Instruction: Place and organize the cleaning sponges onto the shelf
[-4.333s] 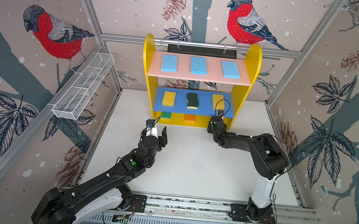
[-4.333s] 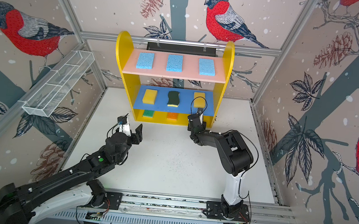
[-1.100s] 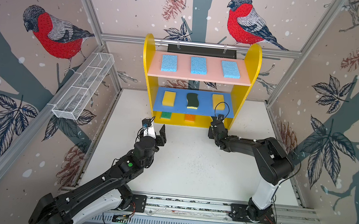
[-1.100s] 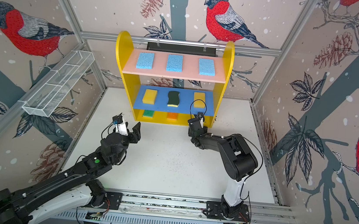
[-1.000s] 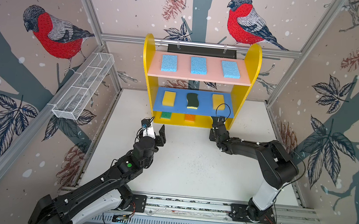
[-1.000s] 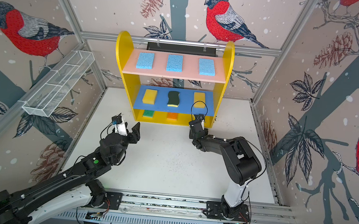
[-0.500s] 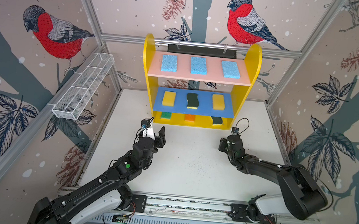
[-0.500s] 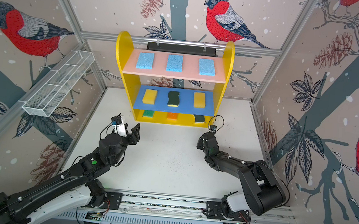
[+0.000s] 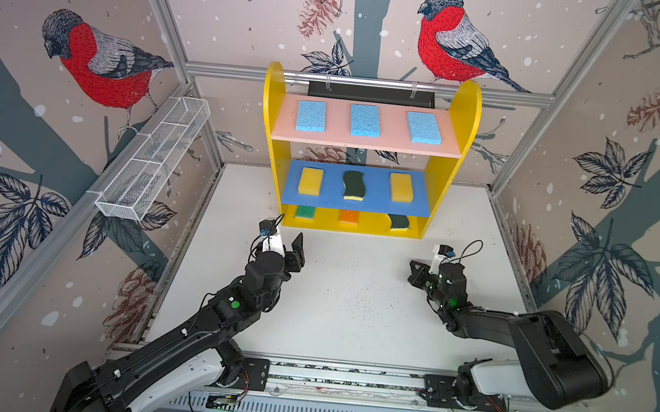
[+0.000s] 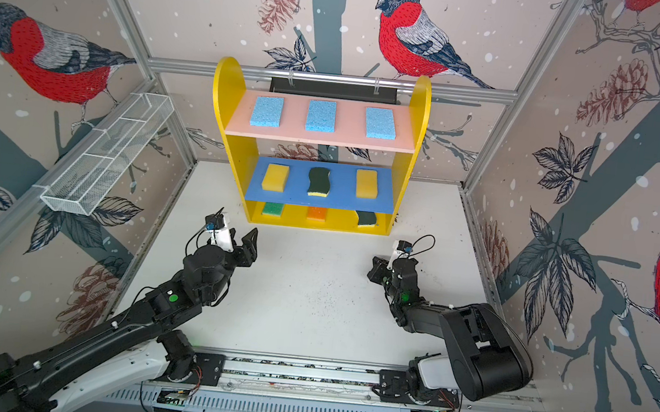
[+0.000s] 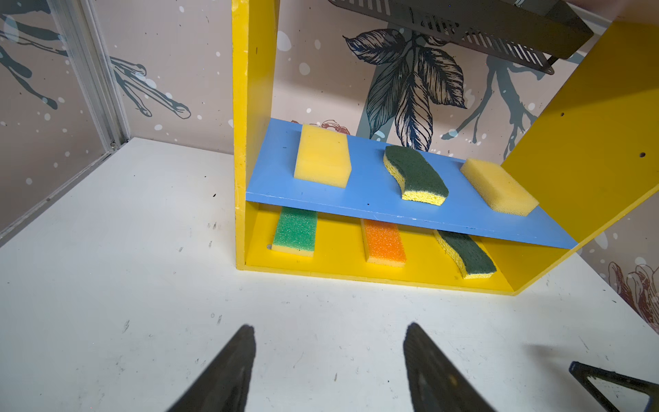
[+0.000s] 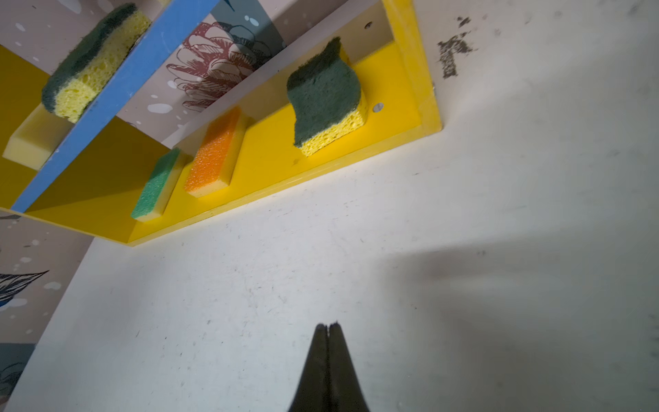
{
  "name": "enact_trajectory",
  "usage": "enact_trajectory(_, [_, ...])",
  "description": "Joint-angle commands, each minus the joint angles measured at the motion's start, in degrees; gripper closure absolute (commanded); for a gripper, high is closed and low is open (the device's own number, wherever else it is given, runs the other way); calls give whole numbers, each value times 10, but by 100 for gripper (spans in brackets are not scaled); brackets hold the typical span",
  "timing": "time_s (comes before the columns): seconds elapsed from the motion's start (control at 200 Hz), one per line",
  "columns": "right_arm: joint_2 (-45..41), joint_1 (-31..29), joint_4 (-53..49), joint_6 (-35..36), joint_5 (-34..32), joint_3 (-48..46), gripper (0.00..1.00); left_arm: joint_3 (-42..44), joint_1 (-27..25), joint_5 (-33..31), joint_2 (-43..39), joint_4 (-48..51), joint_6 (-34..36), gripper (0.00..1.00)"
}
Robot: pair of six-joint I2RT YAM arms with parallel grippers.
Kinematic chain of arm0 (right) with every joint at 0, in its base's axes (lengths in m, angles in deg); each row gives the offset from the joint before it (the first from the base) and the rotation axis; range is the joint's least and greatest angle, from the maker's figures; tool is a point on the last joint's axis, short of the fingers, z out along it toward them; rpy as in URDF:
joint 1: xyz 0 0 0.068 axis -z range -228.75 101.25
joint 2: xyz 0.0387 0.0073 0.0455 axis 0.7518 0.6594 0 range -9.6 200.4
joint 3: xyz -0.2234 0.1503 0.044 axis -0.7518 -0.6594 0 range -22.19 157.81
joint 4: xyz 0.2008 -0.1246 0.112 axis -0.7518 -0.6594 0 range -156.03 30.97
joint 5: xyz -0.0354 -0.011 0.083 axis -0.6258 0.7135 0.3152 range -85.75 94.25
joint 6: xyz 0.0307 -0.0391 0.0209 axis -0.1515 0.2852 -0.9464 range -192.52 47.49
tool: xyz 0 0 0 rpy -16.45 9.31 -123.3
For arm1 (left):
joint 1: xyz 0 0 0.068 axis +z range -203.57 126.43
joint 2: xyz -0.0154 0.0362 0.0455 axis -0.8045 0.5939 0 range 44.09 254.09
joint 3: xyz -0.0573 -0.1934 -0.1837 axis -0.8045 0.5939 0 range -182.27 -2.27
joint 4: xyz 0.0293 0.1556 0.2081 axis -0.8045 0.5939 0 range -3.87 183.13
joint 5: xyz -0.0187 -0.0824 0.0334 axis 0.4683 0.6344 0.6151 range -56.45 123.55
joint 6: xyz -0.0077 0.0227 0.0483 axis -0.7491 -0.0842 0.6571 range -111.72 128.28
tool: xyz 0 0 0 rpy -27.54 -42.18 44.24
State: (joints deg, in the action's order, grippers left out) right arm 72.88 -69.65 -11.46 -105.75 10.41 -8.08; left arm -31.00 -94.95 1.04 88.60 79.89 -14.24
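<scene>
Nearest to me, the left fingers (image 11: 231, 371) stand spread and empty above the white desk (image 9: 352, 293). The right fingers (image 12: 328, 356) are pressed together and hold nothing.

Behind them all nine sponges lie on the shelf (image 9: 270, 125). On the yellow bottom are the green-topped sponge (image 9: 305, 212), the orange-topped sponge (image 9: 349, 216) and the lower scourer (image 9: 400, 222), which sits a little askew. On the blue board (image 9: 333, 201) two yellow blocks (image 9: 310, 180) flank the upper scourer (image 9: 353, 185). On the pink board (image 9: 385, 144) three blue sponges (image 9: 365, 120) lie in a row.

I judge them all light and soft. A hard pinch would squash them, so a gentle hold across the short width at the middle seems best. The thin blue ones offer little side to catch.
</scene>
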Motion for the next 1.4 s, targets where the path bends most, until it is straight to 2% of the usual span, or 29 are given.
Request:
enact_trajectory(0.0, [42,12,109,-33,58,-7,99,-6,-1,6,5,-12,-9,33])
enact_trajectory(0.2, [130,23,209,-69,85,4,100,-7,-2,0,9,-5,-13,33])
enact_trajectory(0.735, [290,32,310,-135,84,86,100,0,-3,-11,17,-12,-9,34])
enact_trajectory(1.136, [346,31,305,-187,72,149,100,14,-3,0,21,-33,-21,33])
enact_trajectory(1.396, [359,2,283,-235,10,172,100,22,-3,7,24,-49,-30,33])
